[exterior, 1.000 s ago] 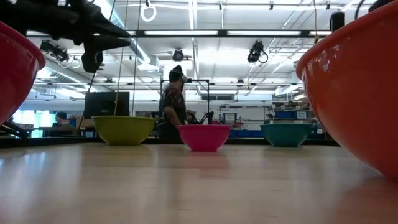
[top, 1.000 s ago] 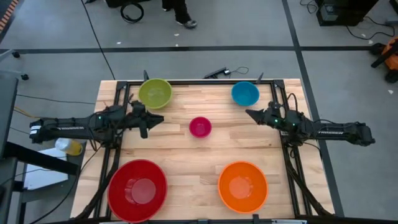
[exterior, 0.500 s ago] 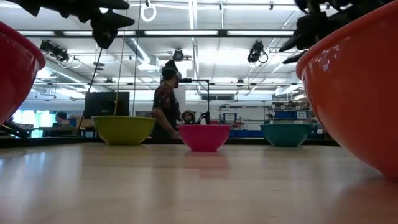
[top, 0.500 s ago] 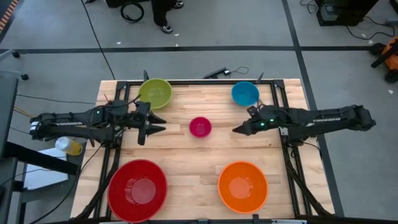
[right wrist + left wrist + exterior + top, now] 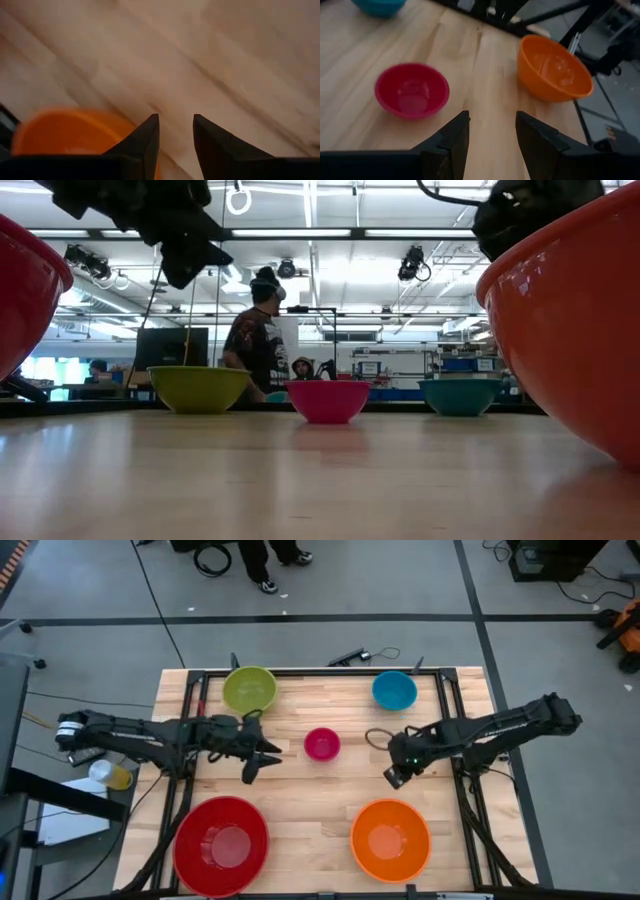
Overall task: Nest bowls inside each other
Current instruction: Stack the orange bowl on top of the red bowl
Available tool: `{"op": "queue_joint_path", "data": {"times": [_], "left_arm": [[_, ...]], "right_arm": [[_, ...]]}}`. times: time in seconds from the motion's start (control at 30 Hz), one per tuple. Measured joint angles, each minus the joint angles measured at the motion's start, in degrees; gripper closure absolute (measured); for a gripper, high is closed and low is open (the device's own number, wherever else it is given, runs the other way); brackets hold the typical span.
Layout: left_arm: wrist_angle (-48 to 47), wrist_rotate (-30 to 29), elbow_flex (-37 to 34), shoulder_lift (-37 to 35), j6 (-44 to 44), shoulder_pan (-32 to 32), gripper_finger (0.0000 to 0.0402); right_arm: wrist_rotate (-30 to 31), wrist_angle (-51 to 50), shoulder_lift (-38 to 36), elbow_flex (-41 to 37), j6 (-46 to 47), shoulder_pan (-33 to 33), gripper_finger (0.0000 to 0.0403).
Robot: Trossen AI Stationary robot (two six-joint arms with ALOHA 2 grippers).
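Observation:
Five bowls rest on their bases on the wooden table: lime green point(image 5: 249, 690) far left, blue point(image 5: 394, 690) far right, small magenta point(image 5: 322, 744) in the middle, red point(image 5: 221, 844) near left, orange point(image 5: 390, 837) near right. My left gripper point(image 5: 265, 758) hovers open above the table, just left of the magenta bowl point(image 5: 412, 90), pointing at it on a shallow slant. My right gripper point(image 5: 393, 778) hangs open right of centre, pointing steeply down at bare wood above the far rim of the orange bowl point(image 5: 75, 131). Neither holds anything.
Black frame rails point(image 5: 455, 710) run along the table's left, right and far sides. Bare wood lies between the bowls. A person point(image 5: 255, 340) stands beyond the far edge. A cable and a small dark device point(image 5: 350, 657) lie on the floor behind the table.
My left gripper has gone toward the table's right edge, nearing the magenta bowl. My right gripper has swung out from the right rail toward the table's middle and near side and tipped from about level to steeply downward. The bowls have stayed put.

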Motion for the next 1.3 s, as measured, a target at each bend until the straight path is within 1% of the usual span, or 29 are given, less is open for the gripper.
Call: {"op": "queue_joint_path", "data": {"times": [0.17, 0.23, 0.3, 0.4, 0.47, 0.53, 0.6, 0.7, 0.87, 1.0, 1.07, 1.23, 1.3], "left_arm": [[6.46, -0.02, 0.02, 6.27, -1.85, -0.99, 0.0239], [9.88, -0.02, 0.02, 8.16, -3.79, -0.99, 0.0239], [14.33, -0.13, -0.01, 9.55, -6.95, -0.99, 0.0239], [20.03, -0.15, 0.03, 11.13, -7.62, -0.99, 0.0239], [23.22, -0.13, 0.06, 12.02, -8.04, -0.97, 0.0239], [23.5, -0.16, 0.04, 12.29, -9.28, -1.14, 0.0239], [24.08, -0.16, 0.05, 13.26, -10.45, -1.58, 0.0239], [24.2, -0.17, -0.05, 14.59, -10.82, -3.0, 0.0239], [30.64, -1.3, 0.01, 18.85, -10.84, -5.61, 0.0239], [34.25, -1.63, 0.05, 21.27, -11.18, -6.81, 0.0239], [34.2, -1.74, 0.04, 21.55, -12.15, -7.02, 0.0239], [32.96, -6.98, 0.02, 21.54, -16.52, -6.96, 0.0239], [33.3, -7.25, 0.02, 21.48, -16.74, -6.96, 0.0239]], "right_arm": [[-5.21, -0.28, 2.08, 0.0, -0.06, 3.03, 0.0262], [-5.2, -0.5, 2.63, 0.0, -0.98, 4.31, 0.0252], [-3.45, -1.13, 2.77, -0.21, -2.45, 5.63, 0.0239], [-2.35, 0.05, 2.77, -1.72, -3.79, 7.08, 0.0214], [-3.04, 2.35, 2.78, -2.6, -4.29, 8.36, 0.0198], [-4.55, 6.01, 2.78, -3.15, -5.43, 9.96, 0.0186], [-5.56, 7.34, 2.78, -3.26, -6.1, 11.42, 0.0181], [-5.48, 7.29, 2.74, -3.28, -5.74, 13.16, 0.0179], [-4.61, 8.02, 3.21, -3.3, -5.59, 15.12, 0.0186], [-3.24, 8.3, 5.07, -3.34, -5.05, 15.37, 0.0195], [-3.14, 8.98, 6.66, -3.34, -4.88, 15.47, 0.0198], [-1.23, 8.5, 10.85, -3.34, -2.87, 16.49, 0.0208], [-0.54, 8.63, 12.14, -3.34, -2.52, 16.9, 0.0217]]}}
